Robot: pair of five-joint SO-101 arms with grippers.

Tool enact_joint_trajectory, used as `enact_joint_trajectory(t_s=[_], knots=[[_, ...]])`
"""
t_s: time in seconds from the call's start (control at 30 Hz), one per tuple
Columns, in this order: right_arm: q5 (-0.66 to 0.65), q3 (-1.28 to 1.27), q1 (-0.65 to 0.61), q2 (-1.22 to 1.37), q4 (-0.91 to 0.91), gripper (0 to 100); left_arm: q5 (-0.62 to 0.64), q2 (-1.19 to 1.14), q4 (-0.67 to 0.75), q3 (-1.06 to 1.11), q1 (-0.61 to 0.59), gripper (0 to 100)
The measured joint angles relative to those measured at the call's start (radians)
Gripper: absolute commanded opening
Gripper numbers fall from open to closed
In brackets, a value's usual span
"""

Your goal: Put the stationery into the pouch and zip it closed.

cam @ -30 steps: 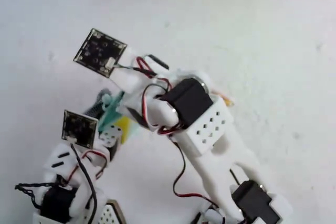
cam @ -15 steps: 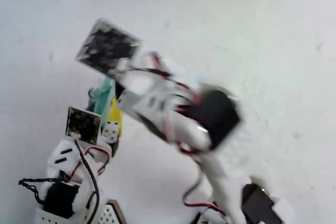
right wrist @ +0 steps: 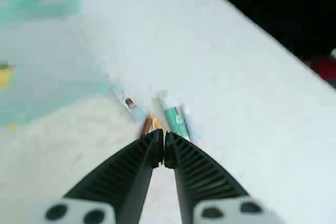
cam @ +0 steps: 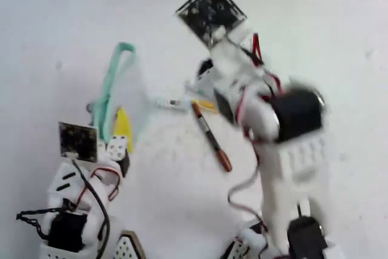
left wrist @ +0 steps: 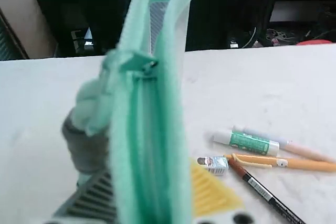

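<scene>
So far nothing is packed: my left pincer (cam: 116, 134) pinches the mint-green translucent zip pouch (cam: 124, 89) upright on the white table (cam: 333, 59), while my right pincer (right wrist: 163, 142), pressed together and empty, hangs over the brown marker (cam: 210, 136), orange pen (left wrist: 283, 162) and green-labelled white tube (left wrist: 247, 141) lying loose nearby, with the zipping also left to do.

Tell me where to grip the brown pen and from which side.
Take the brown pen at mid-barrel, from above, jaws across its width. It lies flat on the table; the orange pen and green-labelled tube crowd its far end, while the half nearer the arms lies clear.
</scene>
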State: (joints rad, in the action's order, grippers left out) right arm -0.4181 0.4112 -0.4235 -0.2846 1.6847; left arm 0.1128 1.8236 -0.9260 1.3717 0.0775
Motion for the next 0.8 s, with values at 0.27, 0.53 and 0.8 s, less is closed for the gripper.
enact_joint_trajectory(t_s=[0.27,0.53,0.8], knots=[[-0.135,-0.250,0.147,0.176,-0.143,2.9,0.058,-0.003,-0.126,-0.144,0.023,2],[-0.305,-0.275,0.213,0.391,-0.239,20.0,-0.140,0.002,-0.141,-0.157,0.150,2],[-0.427,-0.275,0.310,0.588,-0.351,15.5,-0.153,-0.005,-0.101,-0.089,0.207,2]])
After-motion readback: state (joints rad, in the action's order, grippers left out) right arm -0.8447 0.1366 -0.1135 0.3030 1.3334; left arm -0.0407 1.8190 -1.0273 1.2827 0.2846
